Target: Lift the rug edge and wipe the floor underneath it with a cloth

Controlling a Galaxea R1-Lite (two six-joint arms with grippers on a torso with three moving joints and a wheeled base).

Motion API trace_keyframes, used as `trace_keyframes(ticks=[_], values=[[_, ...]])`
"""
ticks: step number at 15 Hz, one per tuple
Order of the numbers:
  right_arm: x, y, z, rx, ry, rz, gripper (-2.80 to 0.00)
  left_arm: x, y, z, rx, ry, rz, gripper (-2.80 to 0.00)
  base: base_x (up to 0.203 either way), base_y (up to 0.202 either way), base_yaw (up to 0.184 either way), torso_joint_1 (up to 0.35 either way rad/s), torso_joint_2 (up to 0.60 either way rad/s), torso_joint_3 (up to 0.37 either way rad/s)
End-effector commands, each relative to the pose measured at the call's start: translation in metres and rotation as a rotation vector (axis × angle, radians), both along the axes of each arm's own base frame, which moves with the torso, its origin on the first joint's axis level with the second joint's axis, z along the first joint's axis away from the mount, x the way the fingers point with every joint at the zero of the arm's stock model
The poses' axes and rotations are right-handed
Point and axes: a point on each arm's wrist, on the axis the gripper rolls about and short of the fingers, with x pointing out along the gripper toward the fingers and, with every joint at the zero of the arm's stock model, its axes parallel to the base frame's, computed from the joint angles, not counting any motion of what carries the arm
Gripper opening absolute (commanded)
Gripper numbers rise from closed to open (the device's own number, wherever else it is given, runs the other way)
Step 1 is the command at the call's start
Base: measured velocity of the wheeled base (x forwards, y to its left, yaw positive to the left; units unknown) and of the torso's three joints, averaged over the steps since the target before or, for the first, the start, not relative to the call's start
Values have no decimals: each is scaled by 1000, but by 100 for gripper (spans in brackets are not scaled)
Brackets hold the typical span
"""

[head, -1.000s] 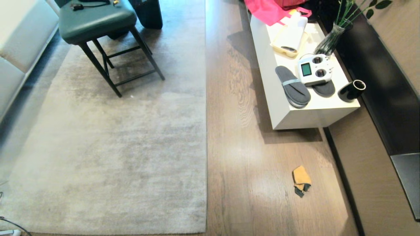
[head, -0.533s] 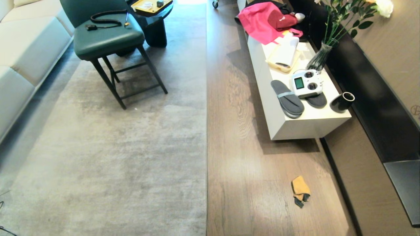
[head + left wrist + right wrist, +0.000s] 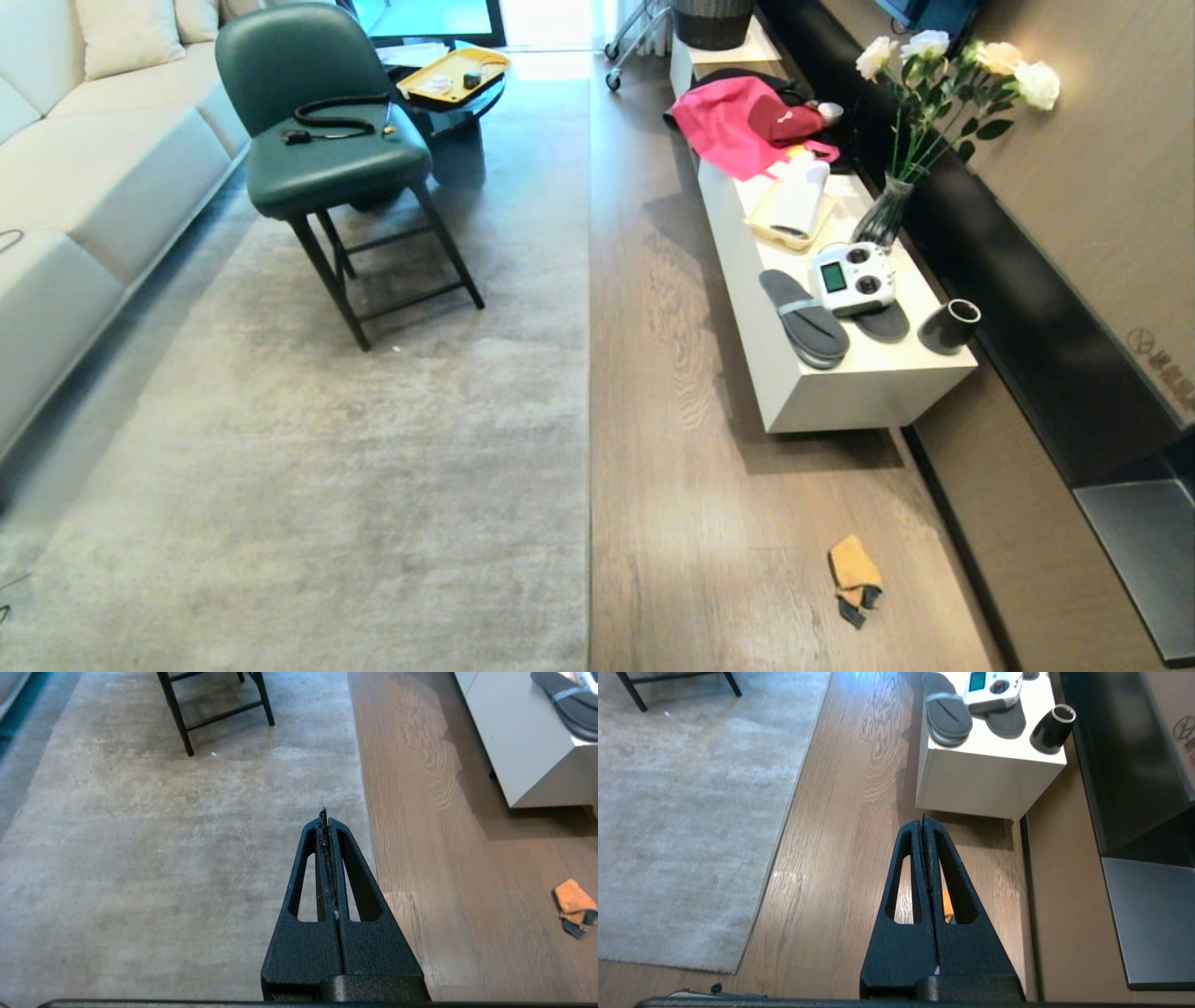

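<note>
One straight rug edge (image 3: 588, 448) runs lengthwise away beside bare floor (image 3: 672, 485).

You are looking at a home living room: a cream sofa (image 3: 84, 177) with cushions, a large grey rug (image 3: 355, 467) on wood-plank floor (image 3: 672, 373), a green chair (image 3: 322, 140), slippers (image 3: 803, 317) and a vase of roses (image 3: 920, 121) on a low white bench (image 3: 859, 392).
</note>
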Motion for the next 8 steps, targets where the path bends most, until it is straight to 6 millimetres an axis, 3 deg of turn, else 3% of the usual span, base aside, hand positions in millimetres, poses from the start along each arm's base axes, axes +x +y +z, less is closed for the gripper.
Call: trace_keyframes(ticks=[1, 8], values=[[0, 0, 0, -1, 1, 1, -280, 0, 0, 0, 0, -1, 1, -280, 0, 0, 0, 0, 2, 200], [0, 0, 0, -1, 1, 1, -280, 0, 0, 0, -2, -1, 1, -280, 0, 0, 0, 0, 5, 204]])
